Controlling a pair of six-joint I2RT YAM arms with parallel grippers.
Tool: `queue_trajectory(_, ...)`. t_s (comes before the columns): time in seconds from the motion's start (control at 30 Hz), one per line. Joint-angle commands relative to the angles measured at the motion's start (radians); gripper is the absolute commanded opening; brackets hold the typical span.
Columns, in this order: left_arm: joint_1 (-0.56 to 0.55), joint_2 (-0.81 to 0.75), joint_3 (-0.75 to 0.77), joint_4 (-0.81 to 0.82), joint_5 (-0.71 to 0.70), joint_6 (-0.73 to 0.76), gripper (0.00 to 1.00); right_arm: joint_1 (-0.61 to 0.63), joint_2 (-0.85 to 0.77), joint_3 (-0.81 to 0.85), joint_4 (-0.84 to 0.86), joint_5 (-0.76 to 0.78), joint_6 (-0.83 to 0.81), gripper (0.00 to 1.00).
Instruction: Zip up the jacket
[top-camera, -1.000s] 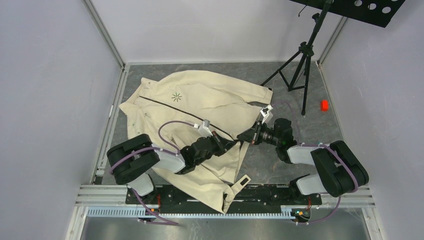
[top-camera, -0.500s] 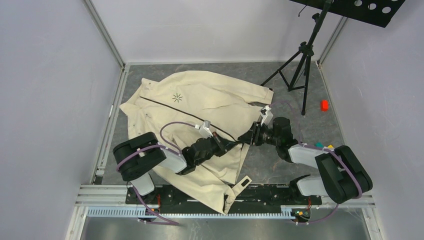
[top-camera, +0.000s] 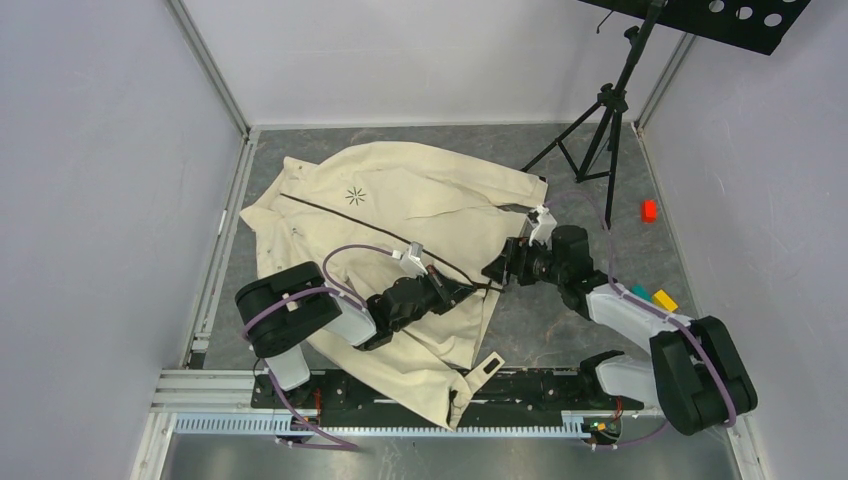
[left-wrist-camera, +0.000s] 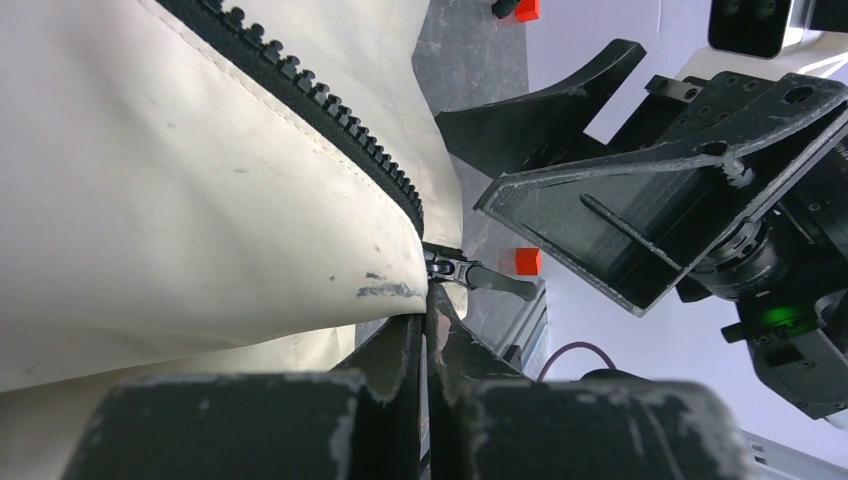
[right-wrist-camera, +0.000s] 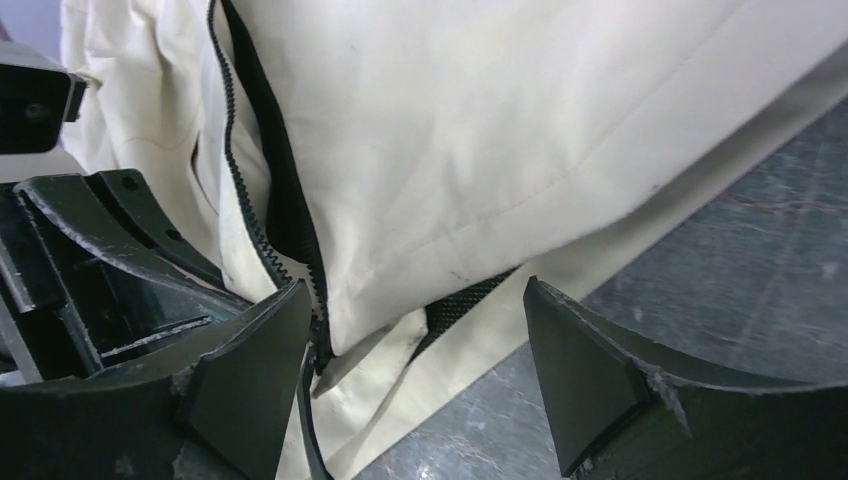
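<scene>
The cream jacket (top-camera: 400, 215) lies spread on the grey floor, its dark zipper (top-camera: 340, 215) running diagonally past the black star logo (top-camera: 353, 195). My left gripper (top-camera: 468, 290) is shut on the jacket's bottom edge right under the zipper slider; in the left wrist view the fingertips (left-wrist-camera: 427, 330) pinch the cloth and the black zipper pull (left-wrist-camera: 490, 280) sticks out free above them. My right gripper (top-camera: 497, 272) faces it, open. Its fingers (right-wrist-camera: 250, 370) straddle the jacket's hem corner (right-wrist-camera: 400, 300) and the zipper teeth (right-wrist-camera: 270, 200) without touching.
A black tripod (top-camera: 600, 130) stands at the back right, with a red block (top-camera: 649, 210) on the floor beside it. Yellow (top-camera: 664, 298) and teal (top-camera: 638, 291) blocks lie by the right arm. White walls enclose three sides; a metal rail (top-camera: 400, 400) runs along the front.
The right gripper went from shut to open, let go at the zipper's bottom end and backed slightly right; its elbow swung outward. The left gripper kept its pinch.
</scene>
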Motion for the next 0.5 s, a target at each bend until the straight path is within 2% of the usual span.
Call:
queue_trajectory(0.0, -0.005, 0.006, 0.013, 0.055, 0.033, -0.015, 0.02, -0.012, -0.055, 0.1, -0.183, 0.068, -0.111, 0.86)
queue_trajectory(0.17, -0.012, 0.008, 0.019, 0.047, 0.036, -0.004, 0.02, -0.007, -0.08, 0.191, -0.385, 0.104, -0.216, 0.87)
queue_trajectory(0.27, -0.014, 0.011, 0.02, 0.049, 0.034, -0.004, 0.02, 0.0, -0.071, 0.226, -0.466, 0.064, -0.257, 0.83)
queue_trajectory(0.47, -0.017, 0.005, 0.016, 0.054, 0.029, -0.002, 0.02, 0.006, -0.084, 0.219, -0.519, 0.019, -0.27, 0.81)
